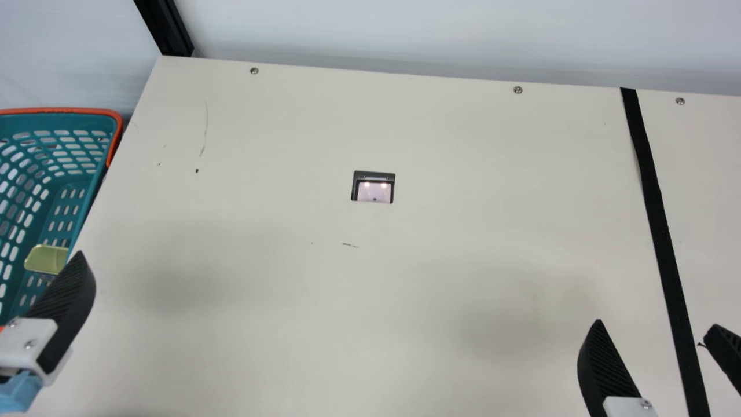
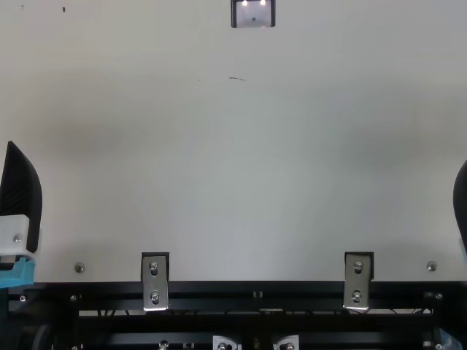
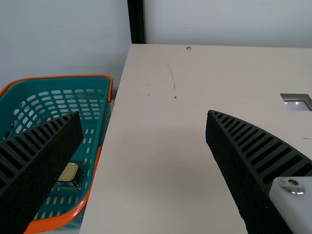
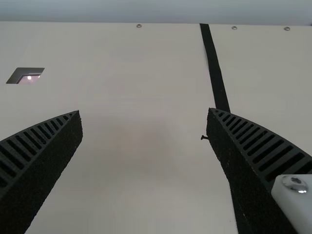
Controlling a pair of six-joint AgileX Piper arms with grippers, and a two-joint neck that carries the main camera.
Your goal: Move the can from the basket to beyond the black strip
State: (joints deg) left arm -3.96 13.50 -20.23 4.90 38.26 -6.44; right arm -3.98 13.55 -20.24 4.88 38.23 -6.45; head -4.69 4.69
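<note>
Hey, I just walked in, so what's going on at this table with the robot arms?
Nothing is being handled at this moment. The can sits inside the teal basket at the left side, not yet moved beyond the black strip on the right. My left tool is open and empty on the basket's side. My right tool is also open and empty, near the strip.
</note>
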